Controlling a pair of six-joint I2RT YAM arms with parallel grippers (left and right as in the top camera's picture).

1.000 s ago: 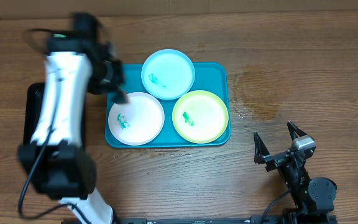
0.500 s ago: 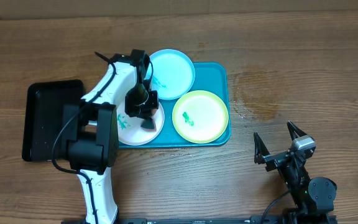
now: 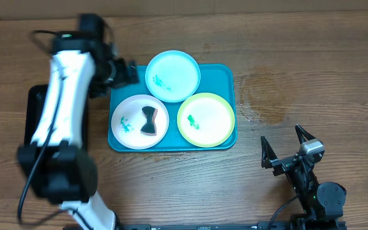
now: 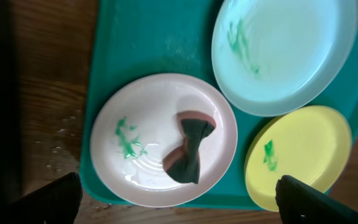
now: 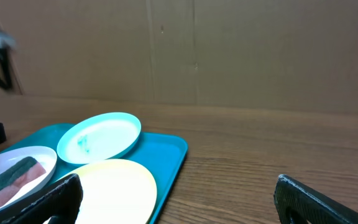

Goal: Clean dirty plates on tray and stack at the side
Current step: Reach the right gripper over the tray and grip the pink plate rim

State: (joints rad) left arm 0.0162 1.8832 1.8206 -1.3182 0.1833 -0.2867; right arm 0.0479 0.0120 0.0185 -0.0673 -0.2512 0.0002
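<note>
desk [image 3: 299, 76] of brown wood carries it all. nearest, the right claw [image 3: 285, 147] rests open and empty, well apart from the teal tray [image 3: 225, 73]. on the tray, the white plate [image 3: 130, 112] bears green smears and a dark sponge [image 3: 148, 120], with the yellow-green plate [image 3: 213, 118] beside it. behind them, the pale cyan plate [image 3: 177, 73] touches both. just left of it the left claw [image 3: 123, 70] hovers, fingers spread, gripping nothing. a black tray [image 3: 33, 112] lies farther left.
</note>
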